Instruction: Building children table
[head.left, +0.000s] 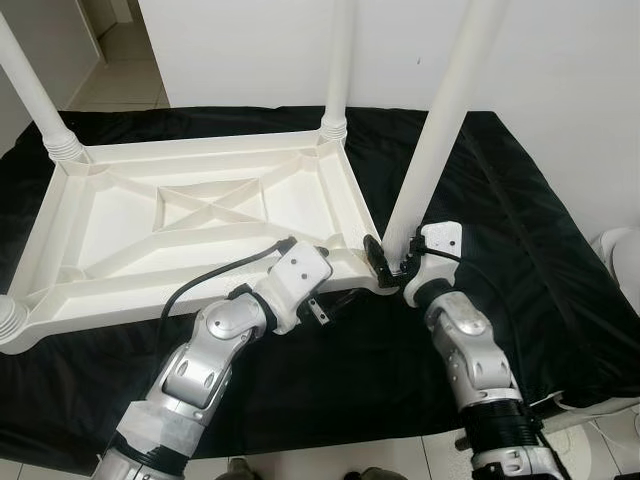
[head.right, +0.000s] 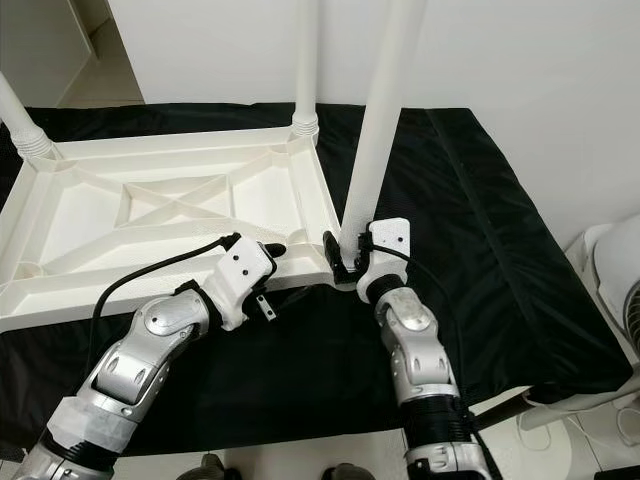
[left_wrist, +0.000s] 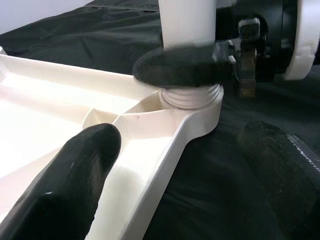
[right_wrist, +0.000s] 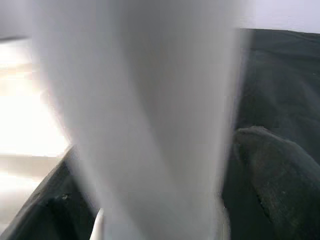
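Observation:
A white plastic table top (head.left: 200, 215) lies upside down on a black cloth (head.left: 520, 250). Legs stand in its far-left corner (head.left: 30, 95), far-right corner (head.left: 338, 70) and near-left corner (head.left: 8, 322). A fourth leg (head.left: 440, 130) rises tilted from the near-right corner socket (left_wrist: 192, 97). My right gripper (head.left: 393, 262) is open around this leg just above the socket; the leg (right_wrist: 140, 125) is blurred between its fingers (right_wrist: 270, 170). My left gripper (left_wrist: 180, 140) is open and straddles the table's rim (left_wrist: 165, 150) close to that corner, one finger (left_wrist: 70, 190) inside the rim and the other outside.
A white wall stands close behind the table. The cloth drops off at the front onto pale floor tiles (head.left: 330, 455). A white rounded appliance (head.left: 620, 262) stands on the floor to the right. A black cable (head.left: 215, 272) loops from my left wrist.

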